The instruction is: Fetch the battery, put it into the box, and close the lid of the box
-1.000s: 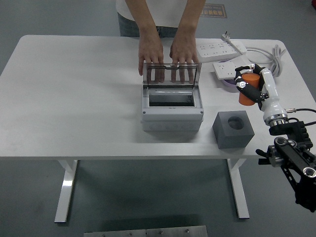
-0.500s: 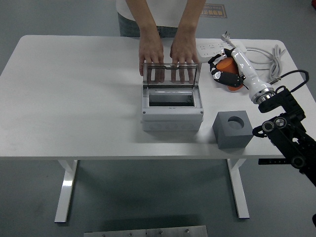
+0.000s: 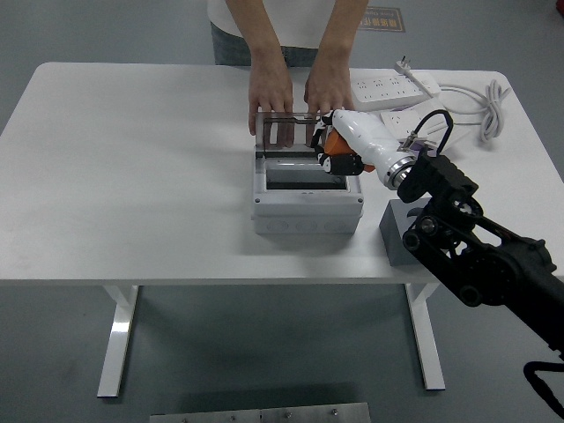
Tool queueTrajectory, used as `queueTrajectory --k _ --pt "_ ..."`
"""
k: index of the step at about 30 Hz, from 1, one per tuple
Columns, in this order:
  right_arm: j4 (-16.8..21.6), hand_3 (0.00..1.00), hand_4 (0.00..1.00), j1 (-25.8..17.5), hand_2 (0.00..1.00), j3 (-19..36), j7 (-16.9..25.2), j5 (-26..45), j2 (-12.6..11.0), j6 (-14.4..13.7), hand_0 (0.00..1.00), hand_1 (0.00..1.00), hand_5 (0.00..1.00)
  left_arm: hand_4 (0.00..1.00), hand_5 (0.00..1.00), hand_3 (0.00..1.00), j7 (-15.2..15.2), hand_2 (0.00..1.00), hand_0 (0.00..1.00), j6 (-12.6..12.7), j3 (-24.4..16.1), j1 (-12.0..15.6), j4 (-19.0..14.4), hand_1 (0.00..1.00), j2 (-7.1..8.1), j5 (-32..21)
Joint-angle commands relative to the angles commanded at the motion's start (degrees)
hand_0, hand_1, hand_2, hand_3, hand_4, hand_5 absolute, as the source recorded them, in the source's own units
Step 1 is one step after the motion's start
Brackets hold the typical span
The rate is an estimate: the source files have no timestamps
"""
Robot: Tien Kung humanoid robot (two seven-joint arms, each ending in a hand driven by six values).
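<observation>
Gripping the battery (image 3: 332,144), the right robot hand (image 3: 339,150) hangs over the box (image 3: 307,204).

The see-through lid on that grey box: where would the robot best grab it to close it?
Probably the lid's free top edge, from above on the left, since it stands upright, hinged at the box's back; the person's hands hold it there now.

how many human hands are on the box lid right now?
2. One person's hand rests on the lid at its left part, the other hand at its right part, just behind the robot's right hand holding the orange battery.
</observation>
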Motion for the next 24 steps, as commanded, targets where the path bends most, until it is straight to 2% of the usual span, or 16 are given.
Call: queueTrajectory --k 11,24 --pt "-4.8 0.313 0.278 3.2 0.239 -3.5 0.0 -0.5 3.6 -0.8 0.139 0.191 0.038 0.5 0.002 0.541 0.0 0.573 0.632 -0.3 -0.2 -0.3 0.0 0.698 0.26 0.5" --pt "-10.1 0.317 0.277 5.8 0.236 -6.8 2.3 0.3 6.3 -3.8 0.138 0.191 0.031 0.5 0.002 0.541 0.0 0.573 0.632 -0.8 -0.6 -0.7 0.0 0.698 0.31 1.3"
